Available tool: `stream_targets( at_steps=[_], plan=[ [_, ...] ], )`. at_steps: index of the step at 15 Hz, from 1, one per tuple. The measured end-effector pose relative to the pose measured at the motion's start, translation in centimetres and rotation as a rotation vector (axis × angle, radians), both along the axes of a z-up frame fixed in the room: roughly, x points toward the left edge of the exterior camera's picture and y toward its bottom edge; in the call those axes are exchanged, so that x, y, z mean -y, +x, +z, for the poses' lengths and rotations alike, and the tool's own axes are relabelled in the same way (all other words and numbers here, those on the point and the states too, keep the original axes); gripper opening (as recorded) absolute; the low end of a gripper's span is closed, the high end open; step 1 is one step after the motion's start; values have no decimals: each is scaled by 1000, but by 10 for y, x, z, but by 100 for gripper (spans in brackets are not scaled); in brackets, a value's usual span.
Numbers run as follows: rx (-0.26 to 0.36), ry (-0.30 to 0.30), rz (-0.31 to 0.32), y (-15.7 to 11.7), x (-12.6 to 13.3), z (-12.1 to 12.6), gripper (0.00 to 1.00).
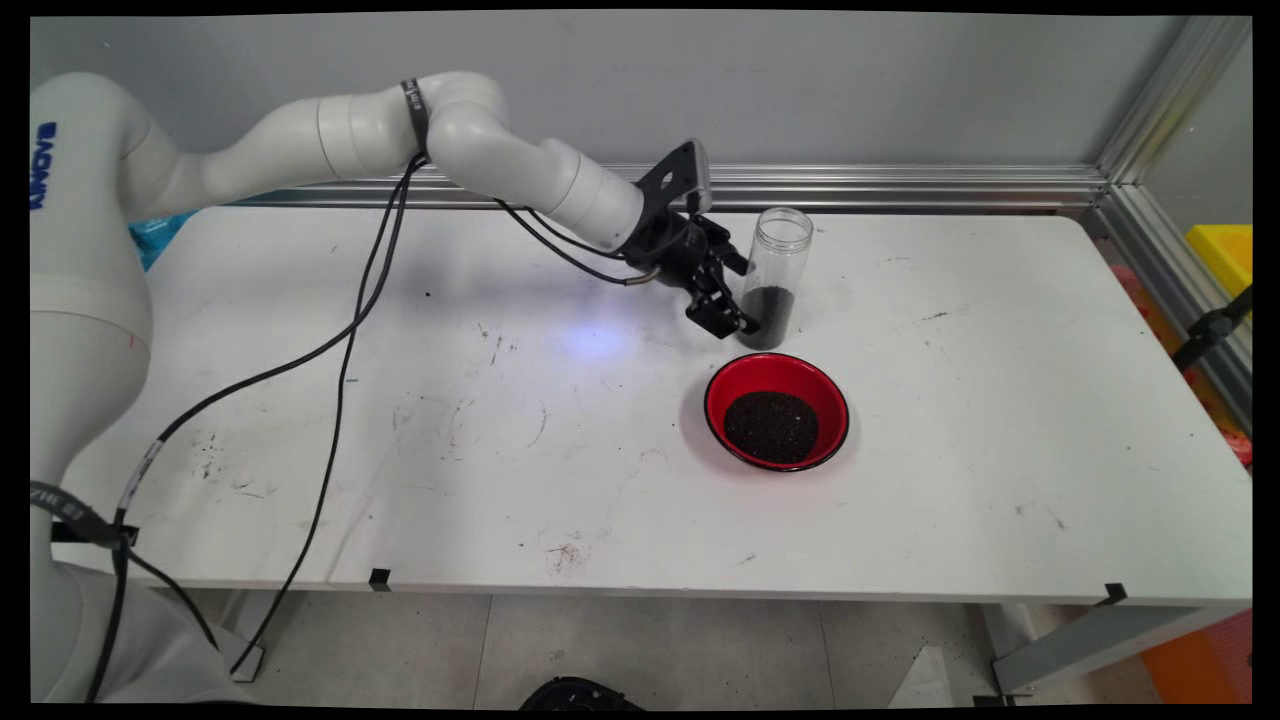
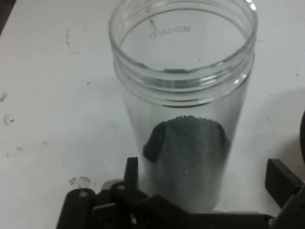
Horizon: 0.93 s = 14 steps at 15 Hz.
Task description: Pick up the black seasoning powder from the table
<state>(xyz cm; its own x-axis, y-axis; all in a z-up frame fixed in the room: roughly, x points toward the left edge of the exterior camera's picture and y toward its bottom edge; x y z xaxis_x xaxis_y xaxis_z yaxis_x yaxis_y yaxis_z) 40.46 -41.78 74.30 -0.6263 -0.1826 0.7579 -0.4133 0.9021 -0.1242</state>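
Observation:
A clear plastic jar point(image 1: 776, 272) stands upright and without a lid on the white table point(image 1: 400, 420), its lower third filled with dark grains. My gripper point(image 1: 745, 293) is open, reaching in from the left with one finger on each side of the jar's lower part. In the hand view the jar point(image 2: 183, 119) fills the middle. The left finger point(image 2: 131, 168) is close against its wall and the right finger point(image 2: 281, 177) stands a little off it. Just in front of the jar sits a red bowl point(image 1: 777, 410) holding a heap of the same dark grains.
An aluminium rail point(image 1: 900, 185) runs along the table's back edge and down its right side. A yellow box point(image 1: 1225, 250) lies beyond the right rail. Black cables point(image 1: 340, 350) hang from the arm over the table's left half.

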Motion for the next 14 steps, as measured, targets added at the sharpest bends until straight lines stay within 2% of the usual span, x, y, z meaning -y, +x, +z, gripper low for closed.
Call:
stream_targets(
  at_steps=[14],
  plan=[
    [-19, 6, 18, -10, 14, -16, 100]
  ],
)
